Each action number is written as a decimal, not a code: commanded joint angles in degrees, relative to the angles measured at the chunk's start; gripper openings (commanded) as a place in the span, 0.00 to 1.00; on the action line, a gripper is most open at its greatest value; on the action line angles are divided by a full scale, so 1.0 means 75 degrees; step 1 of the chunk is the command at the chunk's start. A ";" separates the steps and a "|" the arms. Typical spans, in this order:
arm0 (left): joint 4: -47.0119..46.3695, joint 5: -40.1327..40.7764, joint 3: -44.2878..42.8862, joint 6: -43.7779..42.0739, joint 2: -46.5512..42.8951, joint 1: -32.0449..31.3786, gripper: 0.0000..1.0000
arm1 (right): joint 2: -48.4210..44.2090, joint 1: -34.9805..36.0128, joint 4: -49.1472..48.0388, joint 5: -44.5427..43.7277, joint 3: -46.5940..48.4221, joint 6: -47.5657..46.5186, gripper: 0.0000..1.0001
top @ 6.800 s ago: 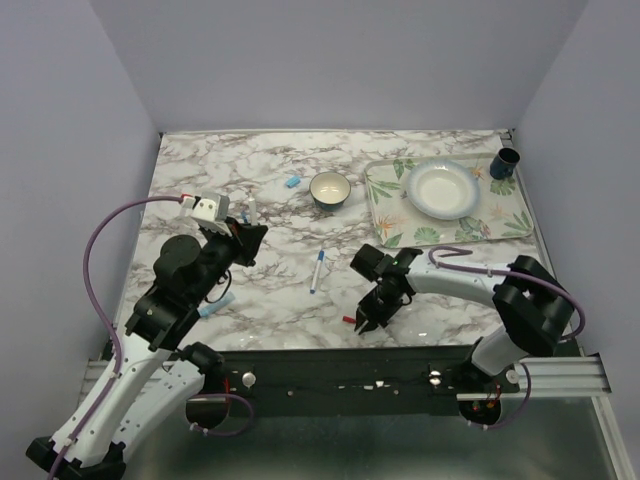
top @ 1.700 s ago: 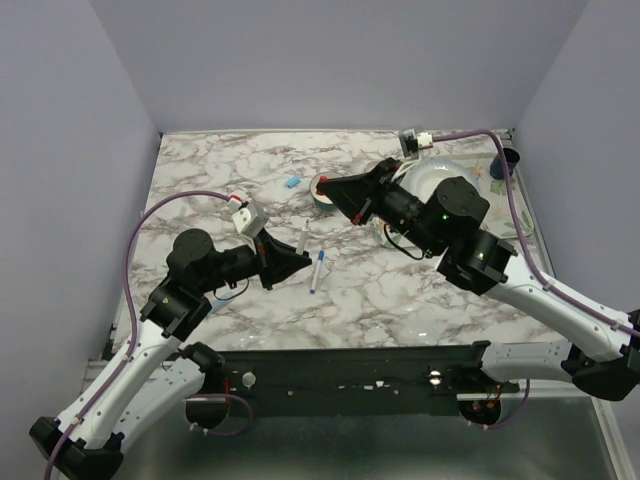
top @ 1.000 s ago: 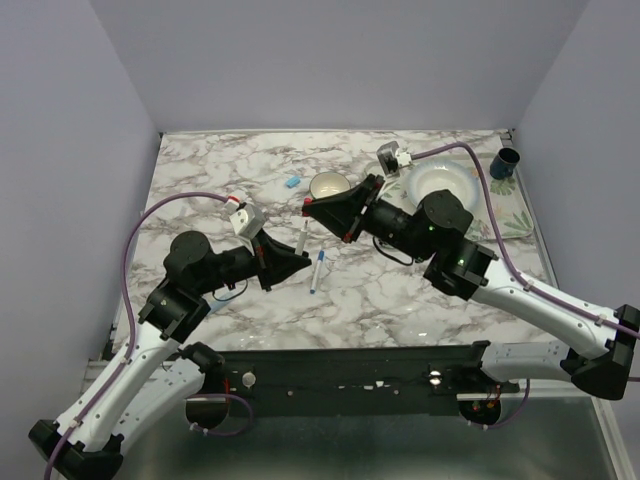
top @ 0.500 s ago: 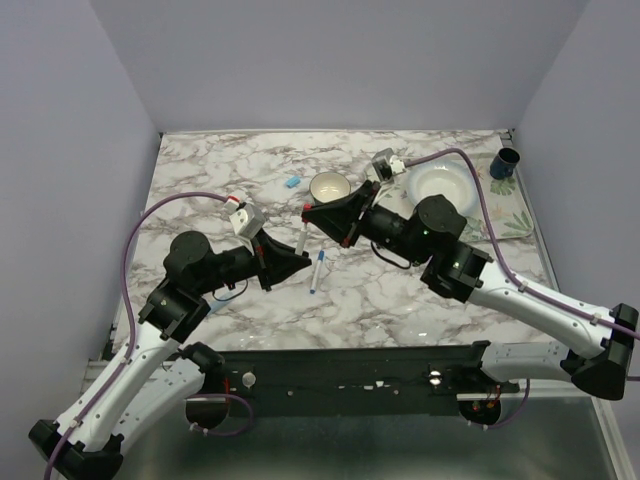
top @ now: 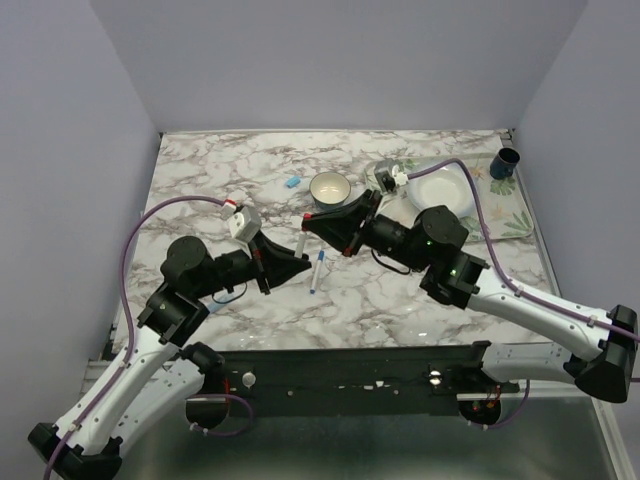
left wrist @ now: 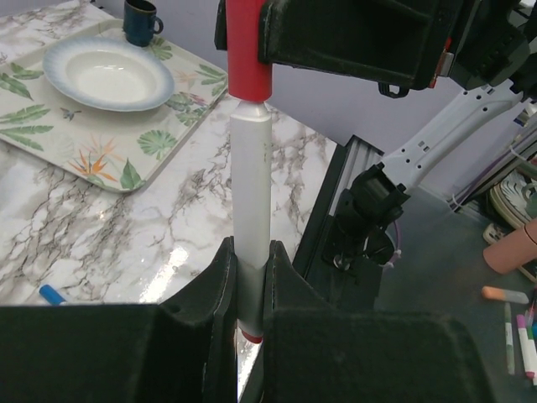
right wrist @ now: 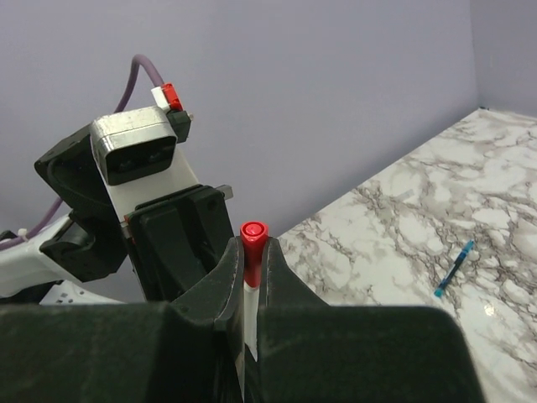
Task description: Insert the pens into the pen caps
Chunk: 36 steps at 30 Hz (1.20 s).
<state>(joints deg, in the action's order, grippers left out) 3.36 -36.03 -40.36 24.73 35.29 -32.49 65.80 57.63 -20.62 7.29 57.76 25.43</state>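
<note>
My left gripper (top: pixel 296 256) is shut on a white-barrelled pen (top: pixel 302 243) with a red end and holds it above the table. In the left wrist view the pen (left wrist: pixel 250 185) stands between the fingers (left wrist: pixel 220 277). My right gripper (top: pixel 316 226) is shut on the red pen cap (left wrist: pixel 248 50), which sits on the pen's top end, in line with the barrel. The right wrist view shows the red cap (right wrist: pixel 252 243) pinched between the jaws, with white barrel below. A blue-tipped pen (top: pixel 318 270) lies on the marble below. A blue cap (top: pixel 292 182) lies farther back.
A bowl (top: pixel 330 188) stands just behind the grippers. A leaf-patterned tray (top: pixel 385 185) at the back right holds a plate (top: pixel 440 190) and a dark blue cup (top: pixel 505 163). Another blue-ended pen (top: pixel 215 305) lies under the left arm.
My right gripper has moved left and up with the red cap, from the table to the tip of the pen in my left gripper. The left arm has moved right.
</note>
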 commanded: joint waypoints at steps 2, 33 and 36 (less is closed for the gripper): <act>-0.0799 -0.0176 0.0072 0.0288 -0.0088 -0.0004 0.00 | -0.0043 -0.0019 -0.0531 0.0493 -0.0341 0.0113 0.01; -0.0635 -0.0200 0.0237 -0.0333 -0.0381 0.0008 0.00 | -0.0125 0.0227 0.0614 0.0469 0.0675 0.0090 0.69; -0.0647 -0.0281 0.0213 -0.0321 -0.0311 0.0008 0.00 | -0.0043 0.0227 0.0944 0.0528 0.0970 -0.0051 0.69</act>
<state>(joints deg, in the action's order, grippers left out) -1.06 -36.69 -38.70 23.33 32.62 -32.49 65.56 59.11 -18.28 8.93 60.18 27.83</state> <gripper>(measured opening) 0.150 0.691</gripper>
